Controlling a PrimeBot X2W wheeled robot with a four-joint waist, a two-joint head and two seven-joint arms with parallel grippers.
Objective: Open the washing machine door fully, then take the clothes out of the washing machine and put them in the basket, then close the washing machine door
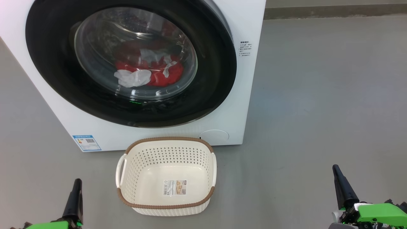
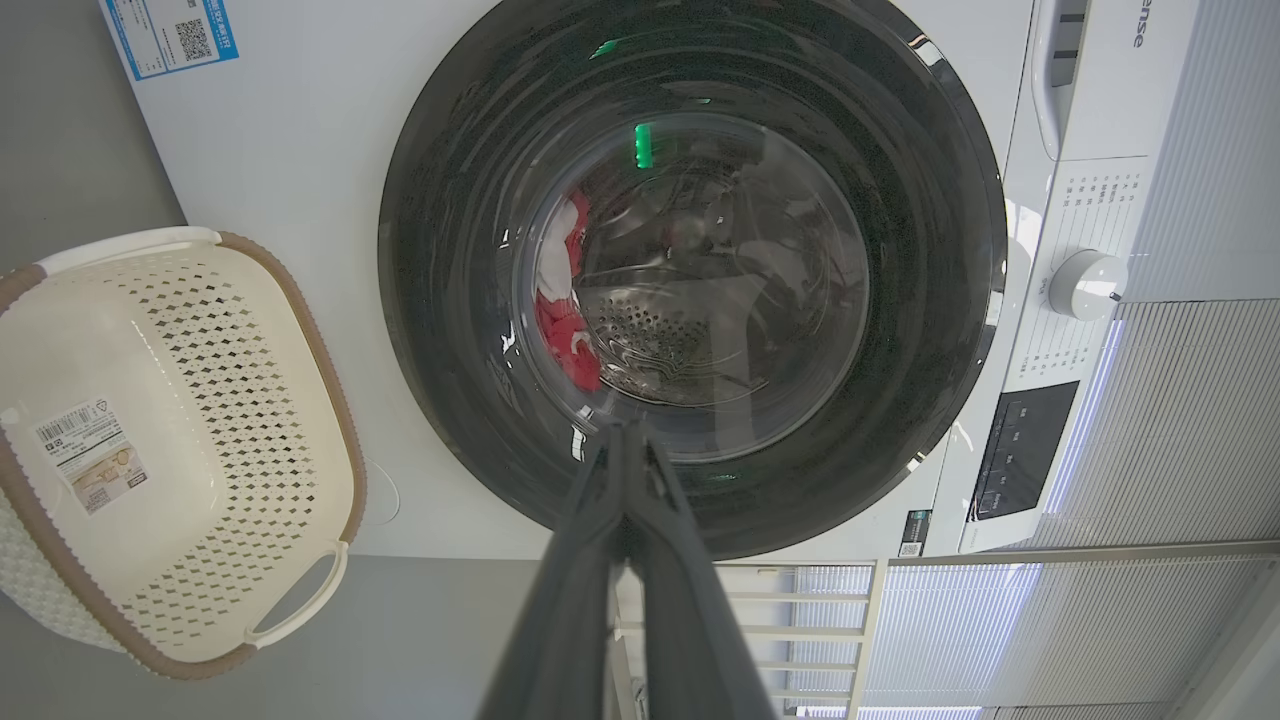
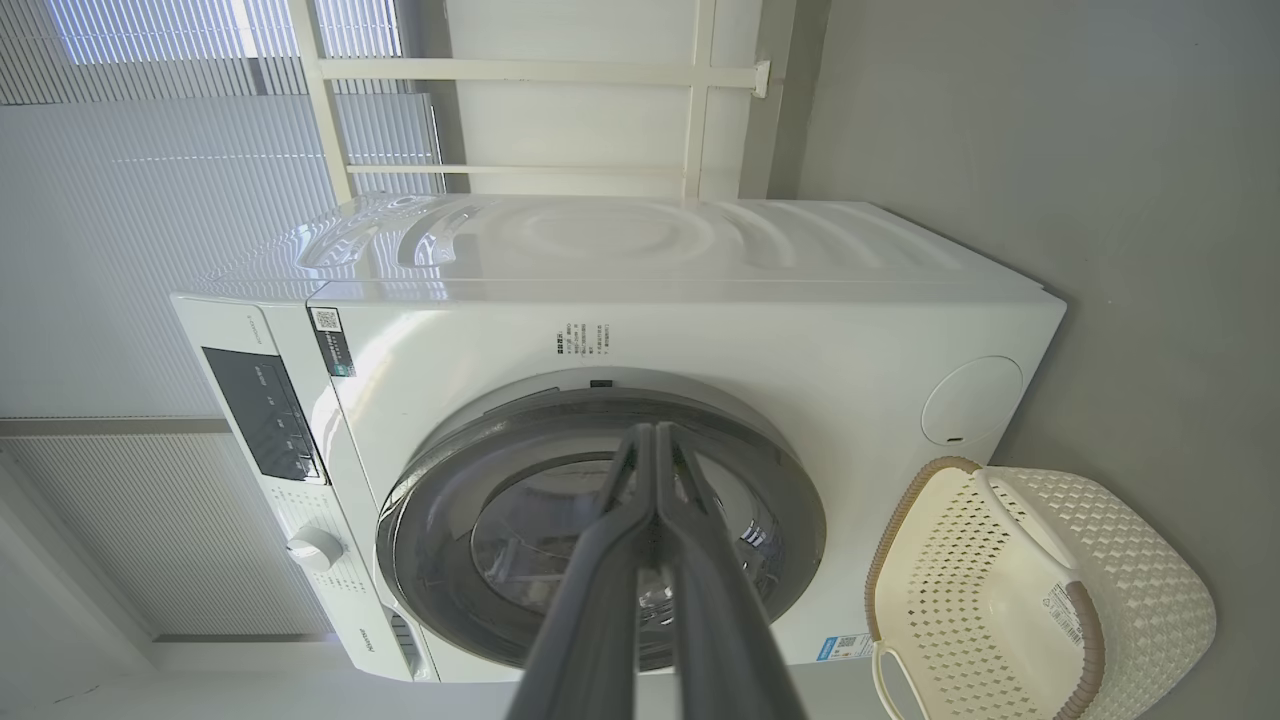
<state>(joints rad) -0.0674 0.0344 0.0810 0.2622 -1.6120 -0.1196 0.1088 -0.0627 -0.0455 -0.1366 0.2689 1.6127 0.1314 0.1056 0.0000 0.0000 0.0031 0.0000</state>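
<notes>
The white washing machine (image 1: pixel 244 79) stands ahead with its round black-rimmed door (image 1: pixel 47 60) lying against the front. Through the glass I see red and white clothes (image 1: pixel 149 71) at the bottom of the drum; the left wrist view shows the clothes (image 2: pixel 562 310) too. The cream basket (image 1: pixel 167 149) with a brown rim sits empty on the floor just before the machine, a paper label on its bottom. My left gripper (image 1: pixel 77 182) is low at the left, shut and holding nothing. My right gripper (image 1: pixel 334 167) is low at the right, also shut and holding nothing. Both hang well short of the door.
Grey floor (image 1: pixel 318 95) stretches to the right of the machine. The control panel with a white dial (image 2: pixel 1085 285) lies along the machine's top edge. A white railing and ribbed wall panels (image 3: pixel 150 200) stand behind the machine.
</notes>
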